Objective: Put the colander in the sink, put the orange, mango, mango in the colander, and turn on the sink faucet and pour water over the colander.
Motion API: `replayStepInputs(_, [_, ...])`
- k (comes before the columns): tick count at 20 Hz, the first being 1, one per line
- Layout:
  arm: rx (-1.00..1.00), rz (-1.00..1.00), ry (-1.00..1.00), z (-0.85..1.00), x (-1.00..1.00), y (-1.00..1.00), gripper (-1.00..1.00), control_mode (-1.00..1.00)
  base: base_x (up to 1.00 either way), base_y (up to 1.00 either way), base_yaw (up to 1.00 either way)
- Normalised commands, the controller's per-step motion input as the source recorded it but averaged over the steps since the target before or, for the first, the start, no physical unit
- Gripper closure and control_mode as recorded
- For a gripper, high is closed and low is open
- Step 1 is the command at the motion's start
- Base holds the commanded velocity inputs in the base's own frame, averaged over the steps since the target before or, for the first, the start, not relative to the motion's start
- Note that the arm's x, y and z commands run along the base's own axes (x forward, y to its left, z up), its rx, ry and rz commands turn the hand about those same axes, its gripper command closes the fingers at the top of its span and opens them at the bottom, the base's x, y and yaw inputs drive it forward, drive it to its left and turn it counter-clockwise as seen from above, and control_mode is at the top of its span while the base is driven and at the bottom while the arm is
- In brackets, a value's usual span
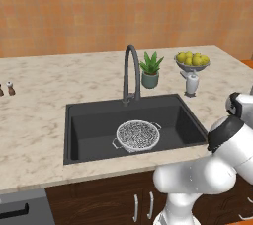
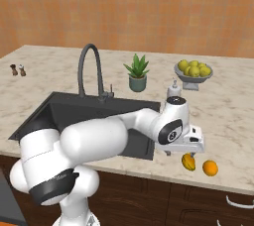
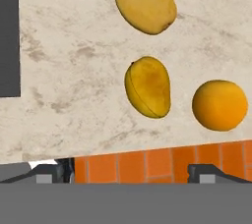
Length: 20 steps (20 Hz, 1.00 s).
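- The colander [image 1: 138, 135] sits in the sink [image 1: 79, 120]; fruit comes next.
- Centre the gripper [image 3: 128, 171], jaws spread and empty, over the darker mango [image 3: 147, 87] beside the orange [image 3: 219, 105].
- Descend straight; close across its narrow width.

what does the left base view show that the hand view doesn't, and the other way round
Left base view alone: the colander sitting in the sink, the sink faucet, a potted plant and a bowl of yellow-green fruit. Hand view alone: two mangos and the orange on the counter, apart. Shared: the marble counter.
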Motion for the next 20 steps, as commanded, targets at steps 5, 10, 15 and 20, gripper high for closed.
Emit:
replayStepInputs(5, [0.00, 0.06, 0.00, -0.28, 0.00, -0.20, -1.00, -1.00, 0.00, 0.00, 0.00])
replayStepInputs(10, [0.00, 0.08, 0.00, -0.22, 0.02, -0.13, -1.00, -1.00, 0.00, 0.00, 0.00])
replayStepInputs(15, [0.00, 0.10, 0.00, -0.16, 0.16, -0.02, -1.00, -1.00, 0.00, 0.00, 0.00])
replayStepInputs(20, [0.00, 0.07, 0.00, -0.21, 0.21, 0.00, -1.00, -1.00, 0.00, 0.00, 0.00])
